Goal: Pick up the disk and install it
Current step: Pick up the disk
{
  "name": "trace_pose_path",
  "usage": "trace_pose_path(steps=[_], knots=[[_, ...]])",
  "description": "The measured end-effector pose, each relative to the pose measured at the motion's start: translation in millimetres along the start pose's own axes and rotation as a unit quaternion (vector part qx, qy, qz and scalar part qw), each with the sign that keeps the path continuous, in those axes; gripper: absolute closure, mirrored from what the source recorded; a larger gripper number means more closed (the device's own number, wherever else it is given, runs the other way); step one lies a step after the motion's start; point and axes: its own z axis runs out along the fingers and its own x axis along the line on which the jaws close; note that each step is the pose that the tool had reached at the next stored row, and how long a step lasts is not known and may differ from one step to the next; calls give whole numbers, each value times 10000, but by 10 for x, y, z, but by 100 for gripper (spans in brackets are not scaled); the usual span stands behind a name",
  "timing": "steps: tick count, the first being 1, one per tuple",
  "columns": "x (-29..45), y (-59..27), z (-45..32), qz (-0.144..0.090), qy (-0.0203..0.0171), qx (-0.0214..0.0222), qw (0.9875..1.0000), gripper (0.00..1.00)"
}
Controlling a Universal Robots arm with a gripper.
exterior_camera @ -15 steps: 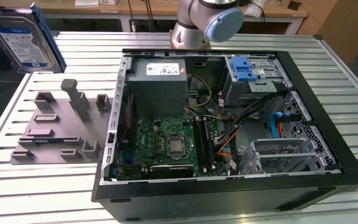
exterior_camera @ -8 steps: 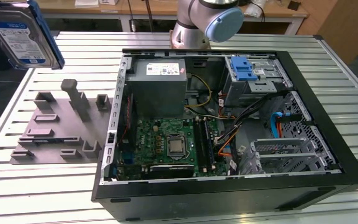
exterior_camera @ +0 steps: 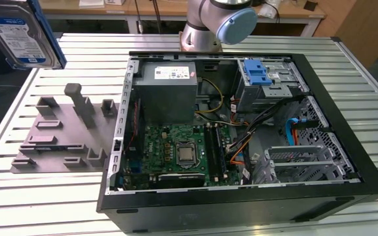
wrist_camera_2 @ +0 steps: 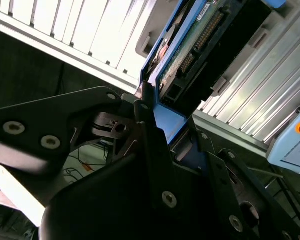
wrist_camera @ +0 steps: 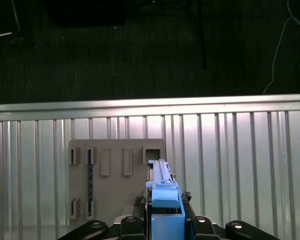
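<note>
The disk (exterior_camera: 18, 34), a silver drive with a white-and-blue label in a blue bracket, hangs high at the exterior view's far left, above the table edge and away from the open computer case (exterior_camera: 346, 147). In the second wrist view my gripper (wrist_camera_2: 172, 127) is shut on the blue bracket at one end of the disk (wrist_camera_2: 199, 40), whose green circuit side and connector face the camera. The first wrist view looks along the disk (wrist_camera: 162, 187) edge-on, upright between the black fingers (wrist_camera: 132, 222), above the grey fixture plate (wrist_camera: 117, 185).
The grey fixture plate (exterior_camera: 64, 137) with its upright slots lies on the slatted table beside the case. Inside the case are the grey power supply (exterior_camera: 169, 93), the motherboard (exterior_camera: 182, 150), a blue latch (exterior_camera: 258, 73) and a perforated silver cage (exterior_camera: 307, 162). The arm's base (exterior_camera: 215, 24) stands behind.
</note>
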Motion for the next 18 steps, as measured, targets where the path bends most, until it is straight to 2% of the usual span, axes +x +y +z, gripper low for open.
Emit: trace_pose_path(steps=[18], knots=[[-4, 6, -221, 0, 0, -1, 10000, 64]])
